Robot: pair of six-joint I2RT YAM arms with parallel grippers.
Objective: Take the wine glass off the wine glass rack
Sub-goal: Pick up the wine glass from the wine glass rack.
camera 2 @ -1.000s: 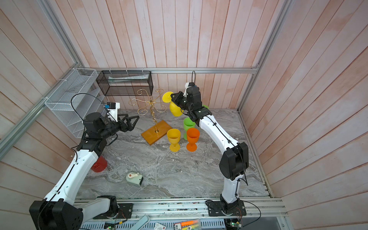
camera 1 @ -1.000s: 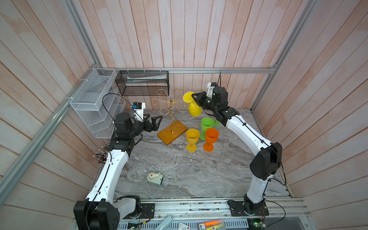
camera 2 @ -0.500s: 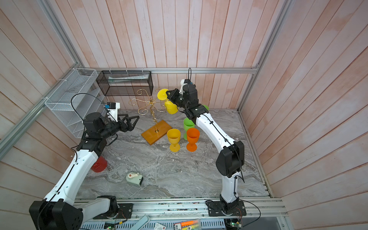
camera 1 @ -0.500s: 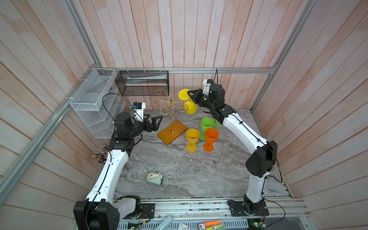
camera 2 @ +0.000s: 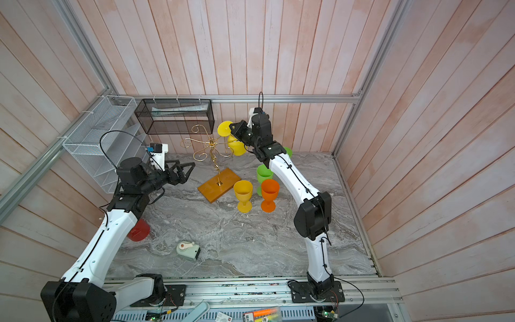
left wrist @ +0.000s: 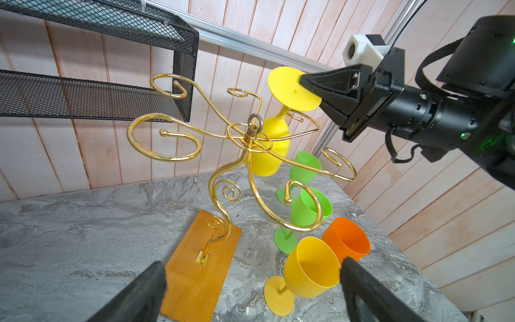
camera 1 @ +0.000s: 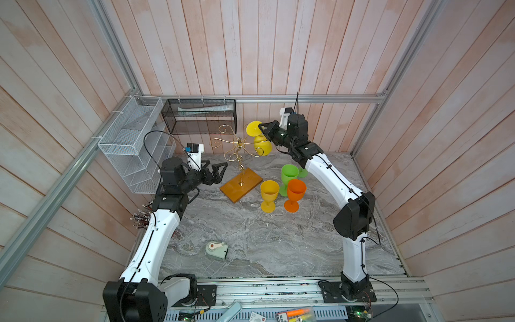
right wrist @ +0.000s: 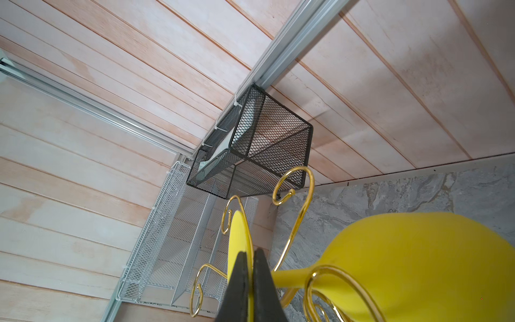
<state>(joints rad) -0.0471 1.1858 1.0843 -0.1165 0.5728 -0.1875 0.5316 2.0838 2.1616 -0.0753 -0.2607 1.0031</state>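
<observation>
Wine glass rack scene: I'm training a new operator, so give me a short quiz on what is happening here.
1. True or false: the right claw is shut on the foot of the wine glass at the wine glass rack.
2. The left claw holds: A nothing; B the rack's stem; C the rack's base.
3. Fill in: the gripped glass is bowl-down, and its colour is ____.

Key: 1 true; 2 A; 3 yellow.
</observation>
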